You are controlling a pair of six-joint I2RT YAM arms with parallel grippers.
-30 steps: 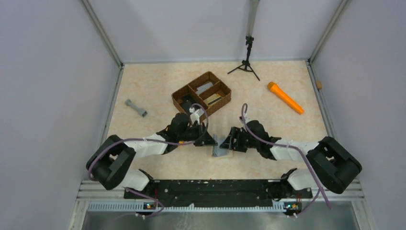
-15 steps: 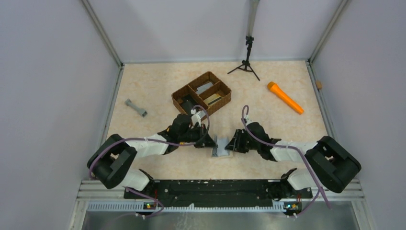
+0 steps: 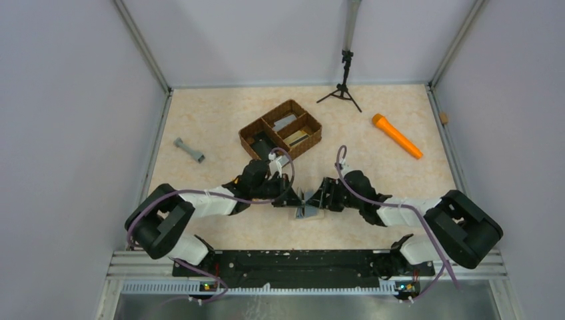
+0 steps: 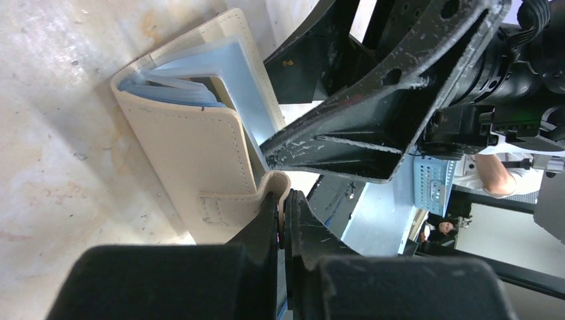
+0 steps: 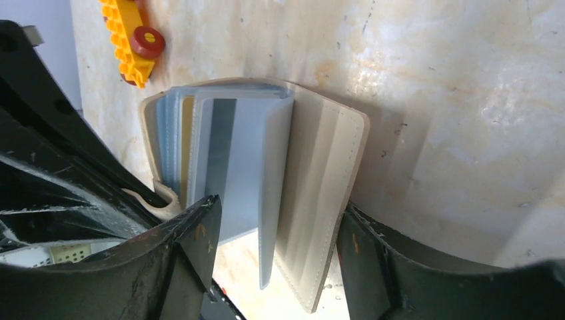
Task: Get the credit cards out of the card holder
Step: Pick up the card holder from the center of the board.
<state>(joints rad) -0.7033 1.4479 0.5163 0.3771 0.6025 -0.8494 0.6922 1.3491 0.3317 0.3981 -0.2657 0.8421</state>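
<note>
The right arm is still in close. The card holder (image 3: 308, 211) is between the two arms; the right end effector (image 3: 318, 198) is still at the holder.

In the right wrist view its jaws stand apart, one either side of the holder's (image 5: 320, 167) cream cover and the pale blue sleeves. I can't tell whether they press on anything. The left end effector (image 4: 283, 200) hasn't budged: it is clamped tight on the holder's little strap, pinning the holder (image 4: 193, 153) on edge and fanned open on the counter (image 5: 433, 100), close in front of the arms.

A thin tan edge, likely one of the cards (image 5: 188, 153), shows between the sleeves, so the holder isn't emptied. This looks like another try at a card. The jaws now span the cover and sleeves, not the card alone, so they would need to shift onto that edge before closing.
</note>
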